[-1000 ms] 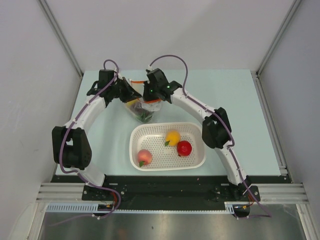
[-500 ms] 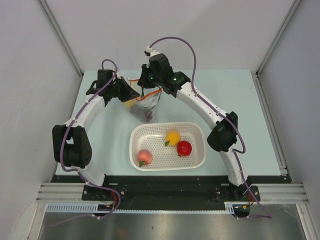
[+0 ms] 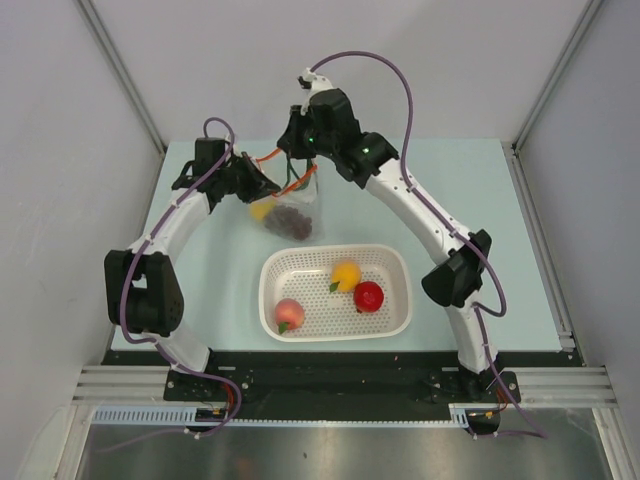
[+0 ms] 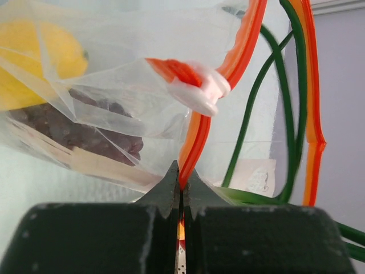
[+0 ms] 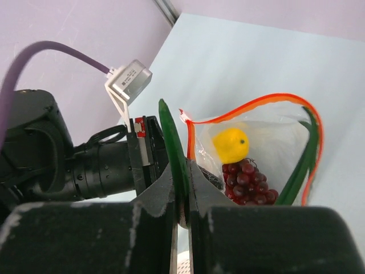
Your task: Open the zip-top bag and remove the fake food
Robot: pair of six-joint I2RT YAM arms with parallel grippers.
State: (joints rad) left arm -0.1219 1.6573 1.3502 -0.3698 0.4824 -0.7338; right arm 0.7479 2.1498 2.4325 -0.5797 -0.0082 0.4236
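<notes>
The clear zip-top bag [image 3: 297,207] hangs open at the back of the table, its red-orange zip strip [image 4: 195,137] pinched in my shut left gripper [image 4: 182,181], which sits at the bag's left edge [image 3: 262,186]. A yellow piece [image 5: 231,144] and dark purple grapes [image 5: 248,181] lie inside the bag. My right gripper [image 5: 182,191] is shut on a green onion stalk [image 5: 171,142], held above the bag's mouth [image 3: 296,168]. More green stalks [image 4: 254,108] curve along the bag's far rim.
A white perforated basket [image 3: 335,249] stands in front of the bag. It holds an orange fruit [image 3: 345,275], a red round fruit [image 3: 368,295] and a pink peach [image 3: 289,314]. Grey walls close in the table's sides and back.
My right arm has risen and moved back, drawing the green onion stalks up out of the bag. The bag has lifted slightly. The left arm has stayed put.
</notes>
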